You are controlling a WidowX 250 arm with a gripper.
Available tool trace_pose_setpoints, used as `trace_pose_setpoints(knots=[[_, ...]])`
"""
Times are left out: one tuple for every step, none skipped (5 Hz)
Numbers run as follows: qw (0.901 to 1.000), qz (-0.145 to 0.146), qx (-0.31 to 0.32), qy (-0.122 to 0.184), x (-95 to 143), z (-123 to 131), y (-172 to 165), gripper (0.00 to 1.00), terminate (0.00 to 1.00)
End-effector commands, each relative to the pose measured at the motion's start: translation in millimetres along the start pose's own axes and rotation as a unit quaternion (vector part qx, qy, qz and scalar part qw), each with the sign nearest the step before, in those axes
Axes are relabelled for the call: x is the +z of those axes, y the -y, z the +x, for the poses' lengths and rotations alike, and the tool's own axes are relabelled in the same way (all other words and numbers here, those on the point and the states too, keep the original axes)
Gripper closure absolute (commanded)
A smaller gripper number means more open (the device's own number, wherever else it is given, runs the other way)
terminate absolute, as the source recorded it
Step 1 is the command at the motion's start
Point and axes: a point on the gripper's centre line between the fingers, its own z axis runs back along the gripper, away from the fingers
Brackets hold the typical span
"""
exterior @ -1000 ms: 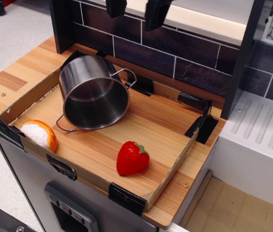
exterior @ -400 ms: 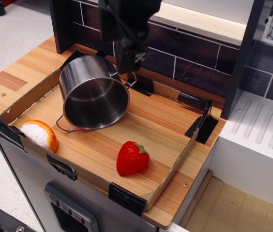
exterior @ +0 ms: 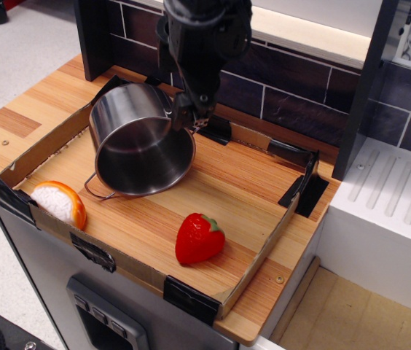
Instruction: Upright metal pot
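**Metal pot on its side, gripper at its upper rim**

The metal pot (exterior: 138,138) is seen lying tipped over at the back left of a cardboard-edged tray (exterior: 260,251) on the wooden table (exterior: 16,120), its open mouth turned toward the front. The black gripper (exterior: 191,117) is lowered to the pot's upper right rim, at the wire handle. Whether the fingers are closed on the rim cannot be told. A toy strawberry (exterior: 198,238) is placed near the front edge, an orange-and-white toy (exterior: 60,203) at the front left corner.
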Motion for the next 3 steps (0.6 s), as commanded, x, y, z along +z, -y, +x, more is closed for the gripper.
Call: trace_pose_setpoints(knots=[[0.9988, 0.043, -0.022, -0.01, -16, -1, -4, 0.0, 0.0], [0.9987, 0.045, -0.02, -0.014, -25, -4, -1, 0.0, 0.0], [0.9977, 0.06, -0.02, -0.023, -34, -3, 1, 0.0, 0.0]])
